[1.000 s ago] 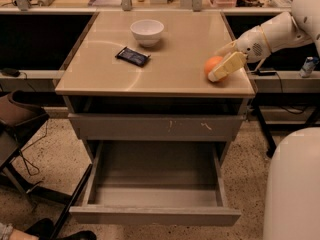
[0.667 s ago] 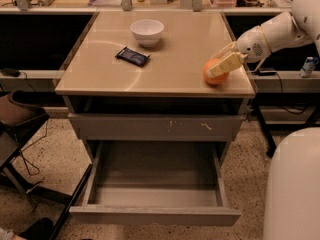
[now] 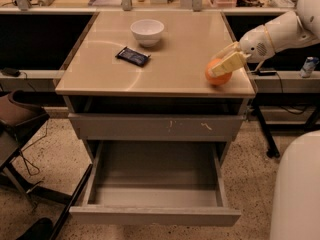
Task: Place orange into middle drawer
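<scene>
- Camera view: gripper (image 3: pixel 217 64) pinches the orange (image 3: pixel 219 79) at the tabletop's (image 3: pixel 165 64) right front corner.
- Below, the middle drawer (image 3: pixel 155 216) stands pulled open, well apart from both.

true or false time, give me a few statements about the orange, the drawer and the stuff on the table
1. The orange sits on the table, near its front right corner. True.
2. The gripper is at the orange. True.
3. The middle drawer is shut. False: it is pulled open.
4. The white bowl lies in the drawer. False: it stands on the table, towards the back.
5. The dark packet lies right of the orange. False: it lies left, by the bowl.
</scene>
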Motion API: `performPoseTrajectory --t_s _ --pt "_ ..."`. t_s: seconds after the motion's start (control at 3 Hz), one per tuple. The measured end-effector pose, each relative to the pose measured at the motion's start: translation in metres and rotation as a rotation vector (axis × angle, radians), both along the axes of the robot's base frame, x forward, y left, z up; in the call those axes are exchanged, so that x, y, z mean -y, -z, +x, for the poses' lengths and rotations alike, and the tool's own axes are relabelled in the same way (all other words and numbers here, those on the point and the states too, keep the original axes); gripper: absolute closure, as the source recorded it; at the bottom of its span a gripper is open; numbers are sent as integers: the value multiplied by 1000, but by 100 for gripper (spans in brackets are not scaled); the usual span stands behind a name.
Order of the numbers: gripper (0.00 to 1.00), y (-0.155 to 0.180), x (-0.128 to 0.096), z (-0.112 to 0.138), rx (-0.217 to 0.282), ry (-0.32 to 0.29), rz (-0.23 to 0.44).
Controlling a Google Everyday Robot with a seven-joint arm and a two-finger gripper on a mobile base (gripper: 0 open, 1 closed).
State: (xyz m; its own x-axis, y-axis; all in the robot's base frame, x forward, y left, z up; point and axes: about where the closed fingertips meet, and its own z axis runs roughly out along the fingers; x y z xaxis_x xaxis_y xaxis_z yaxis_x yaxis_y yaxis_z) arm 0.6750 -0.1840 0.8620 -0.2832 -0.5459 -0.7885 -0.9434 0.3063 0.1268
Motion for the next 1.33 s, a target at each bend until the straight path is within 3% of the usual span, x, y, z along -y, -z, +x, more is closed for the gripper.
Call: performPoseTrajectory --t_s 0.33,0.67,1.0,1.33 --pt "100 -31 15 -31 83 17 3" --pt "100 -94 22 -85 255 61 16" --pt "100 -146 3 -137 455 82 44" --pt "100 -128 -2 -154 458 80 46"
